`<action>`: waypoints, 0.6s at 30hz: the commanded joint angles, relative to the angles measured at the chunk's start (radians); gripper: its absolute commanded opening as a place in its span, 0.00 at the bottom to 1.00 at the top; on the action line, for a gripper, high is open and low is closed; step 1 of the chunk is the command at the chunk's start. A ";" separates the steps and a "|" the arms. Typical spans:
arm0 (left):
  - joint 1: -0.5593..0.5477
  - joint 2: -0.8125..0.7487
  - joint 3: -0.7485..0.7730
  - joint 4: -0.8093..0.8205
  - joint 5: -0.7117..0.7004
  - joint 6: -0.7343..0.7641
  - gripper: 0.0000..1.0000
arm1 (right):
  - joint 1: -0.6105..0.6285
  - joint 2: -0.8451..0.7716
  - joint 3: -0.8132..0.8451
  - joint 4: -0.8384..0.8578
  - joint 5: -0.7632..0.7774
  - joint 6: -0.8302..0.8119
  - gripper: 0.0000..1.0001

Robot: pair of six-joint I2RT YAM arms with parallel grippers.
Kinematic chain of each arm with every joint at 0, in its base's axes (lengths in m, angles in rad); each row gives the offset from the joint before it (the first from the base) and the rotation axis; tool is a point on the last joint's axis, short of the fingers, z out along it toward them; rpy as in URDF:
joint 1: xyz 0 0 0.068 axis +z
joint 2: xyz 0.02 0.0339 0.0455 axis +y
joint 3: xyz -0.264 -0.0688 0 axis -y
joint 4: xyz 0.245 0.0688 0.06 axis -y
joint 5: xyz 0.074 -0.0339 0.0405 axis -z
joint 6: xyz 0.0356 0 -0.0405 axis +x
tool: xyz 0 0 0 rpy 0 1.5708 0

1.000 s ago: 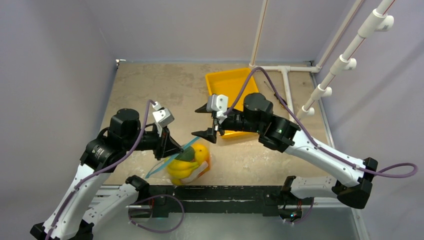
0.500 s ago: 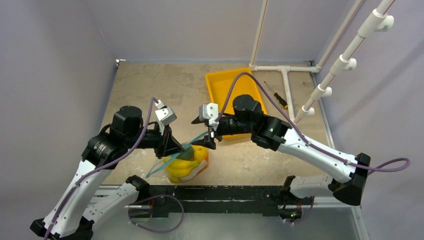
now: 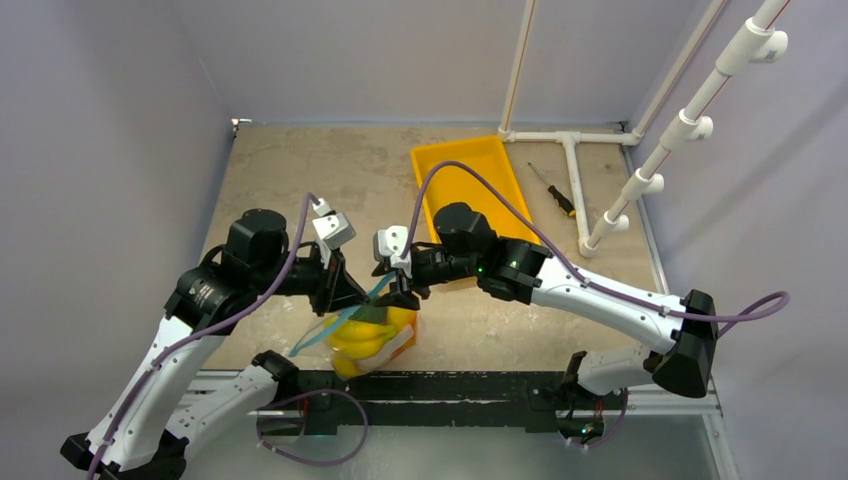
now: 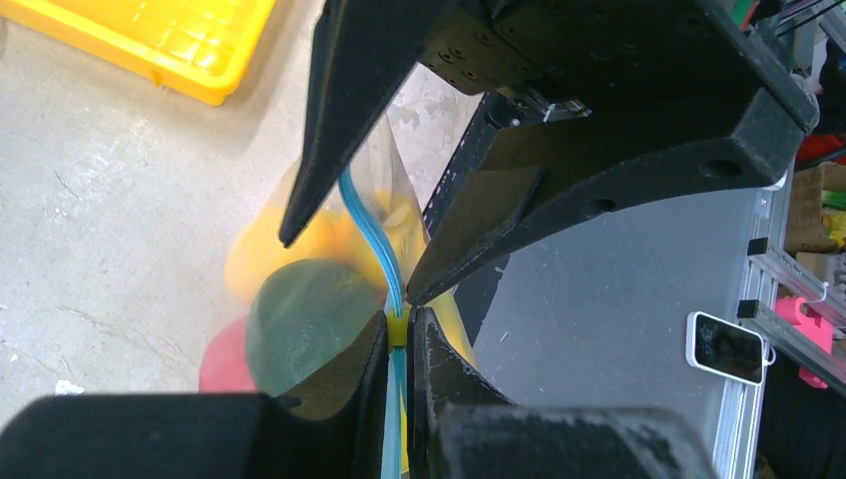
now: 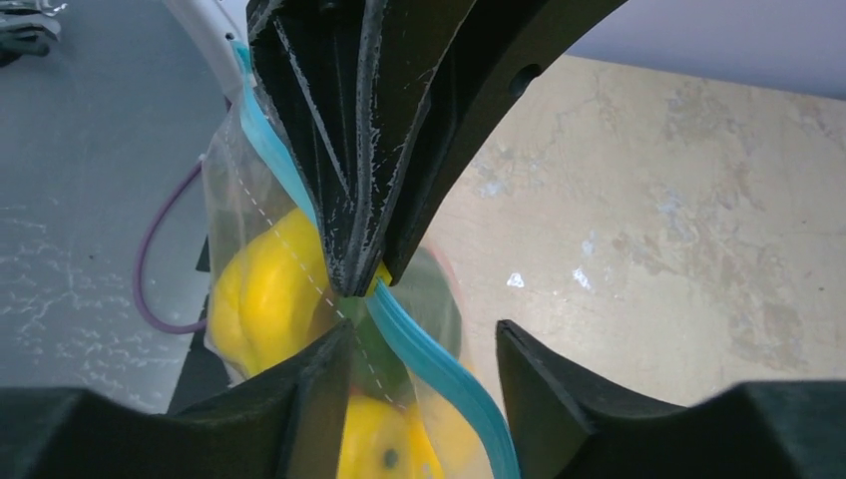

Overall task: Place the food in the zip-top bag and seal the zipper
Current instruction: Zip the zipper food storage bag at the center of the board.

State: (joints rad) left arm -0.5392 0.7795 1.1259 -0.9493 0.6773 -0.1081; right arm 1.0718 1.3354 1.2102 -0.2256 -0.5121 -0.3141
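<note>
Left end effector [image 4: 399, 334]: clamped tight on zipper [image 4: 365, 220].
Right end effector [image 5: 424, 339]: half-open, astride the strip.
Tip: strip is best pinched squarely, then run along.

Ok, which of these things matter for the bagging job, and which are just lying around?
Job: clear floppy plastic zip-top bag; its teal-blue zipper strip; toy fruits inside, including a dark green avocado.
Lying about: yellow rectangular plastic tray; dark-handled screwdriver; white plastic pipe frame.

A yellow tray [image 3: 485, 150] sits on the beige table [image 3: 300, 170], with a screwdriver [image 3: 552, 190] just beside white pipes [image 3: 577, 190].
</note>
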 commanded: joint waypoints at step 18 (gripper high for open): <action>-0.005 -0.007 0.050 0.058 -0.034 -0.005 0.00 | 0.022 -0.086 -0.063 0.098 0.253 0.164 0.00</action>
State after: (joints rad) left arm -0.5392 0.7971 1.1282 -0.9356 0.6544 -0.1108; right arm 1.0935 1.2968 1.1618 -0.1963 -0.4095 -0.2218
